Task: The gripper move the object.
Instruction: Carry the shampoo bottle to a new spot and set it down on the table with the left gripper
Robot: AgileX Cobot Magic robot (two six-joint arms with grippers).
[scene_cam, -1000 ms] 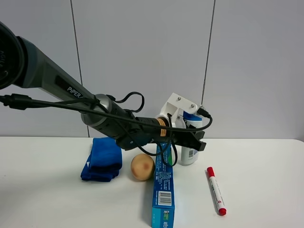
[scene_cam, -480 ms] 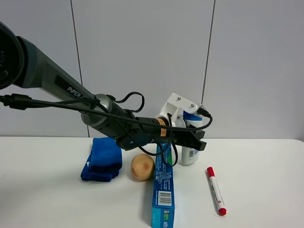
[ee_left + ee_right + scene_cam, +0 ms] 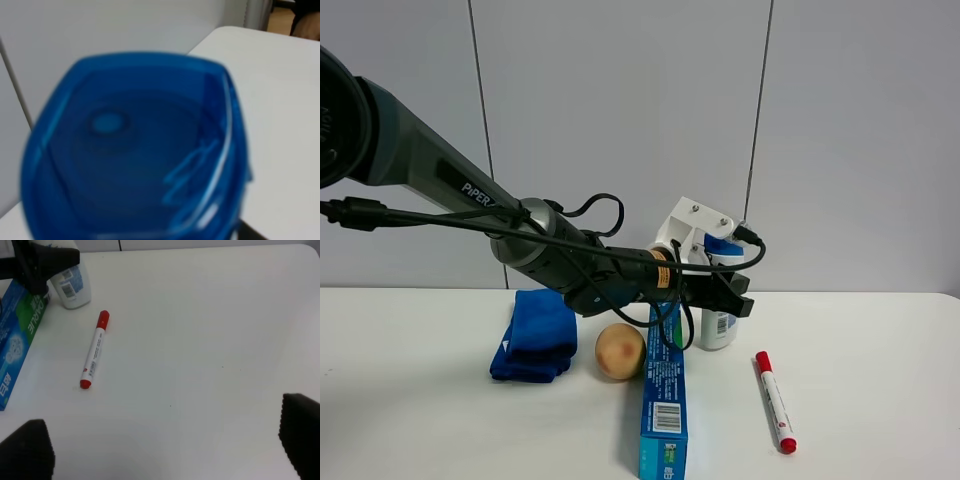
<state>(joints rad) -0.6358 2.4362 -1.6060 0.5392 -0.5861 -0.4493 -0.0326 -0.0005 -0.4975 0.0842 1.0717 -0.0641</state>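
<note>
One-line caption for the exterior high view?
The left gripper at the white shampoo bottle, near a toothpaste box, blue cloth and red marker.

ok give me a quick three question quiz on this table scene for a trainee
1. True or false: in the exterior view the red marker lies to the right of the toothpaste box.
2. Which one stands upright? A. shampoo bottle B. red marker C. toothpaste box
3. What fills the left wrist view?
Key: 1 true. 2 A. 3 the bottle's blue cap, seen close and blurred.
</note>
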